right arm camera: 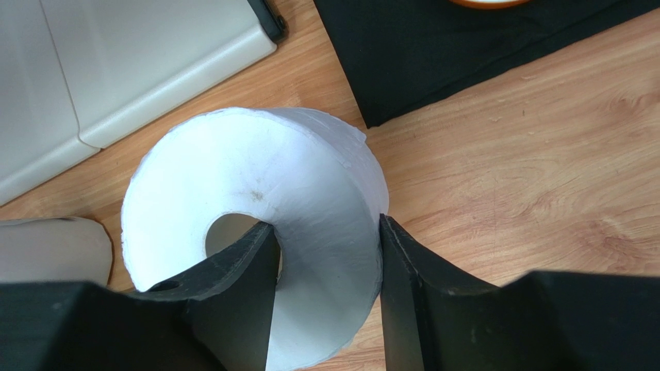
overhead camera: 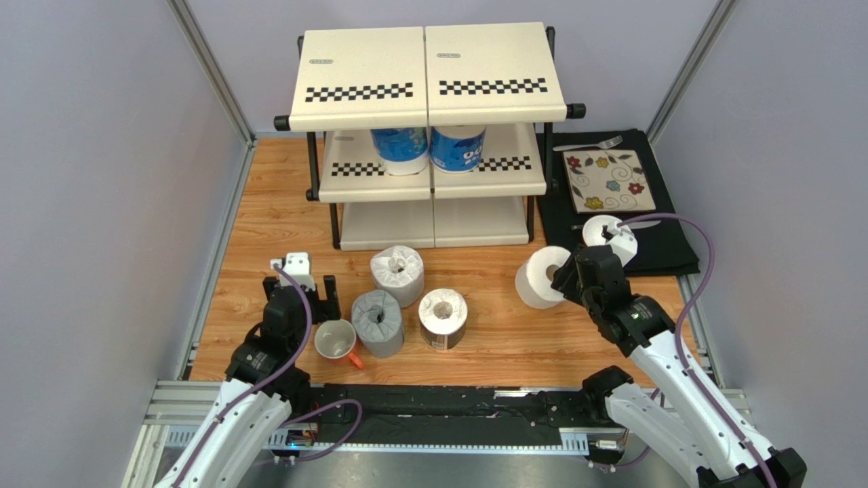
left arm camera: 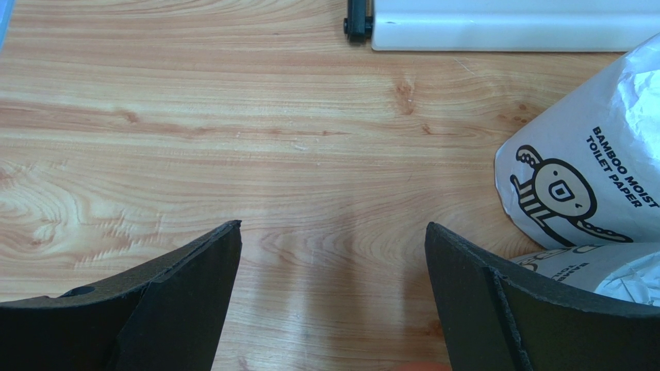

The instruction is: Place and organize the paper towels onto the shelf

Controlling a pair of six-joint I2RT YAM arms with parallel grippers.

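The shelf (overhead camera: 428, 71) stands at the back with two blue-printed rolls (overhead camera: 428, 147) on its middle tier. A plain white roll (overhead camera: 538, 277) stands on the table. My right gripper (overhead camera: 565, 277) is shut on its wall, one finger in the core and one outside, which also shows in the right wrist view (right arm camera: 325, 232) on the roll (right arm camera: 256, 170). A white bowl with an orange rim stands on the black mat. A pale wrapped roll (overhead camera: 397, 272), a grey roll (overhead camera: 377, 321) and a dark-wrapped roll (overhead camera: 443, 318) stand mid-table. My left gripper (overhead camera: 306, 290) is open and empty over bare wood (left arm camera: 333, 232).
A white mug (overhead camera: 336, 341) with an orange handle stands beside the grey roll. A black mat (overhead camera: 652, 229) with a floral tile (overhead camera: 606, 181) lies at the right of the shelf. In the left wrist view a printed wrapped roll (left arm camera: 589, 170) is at the right and the shelf base (left arm camera: 511, 23) at the top.
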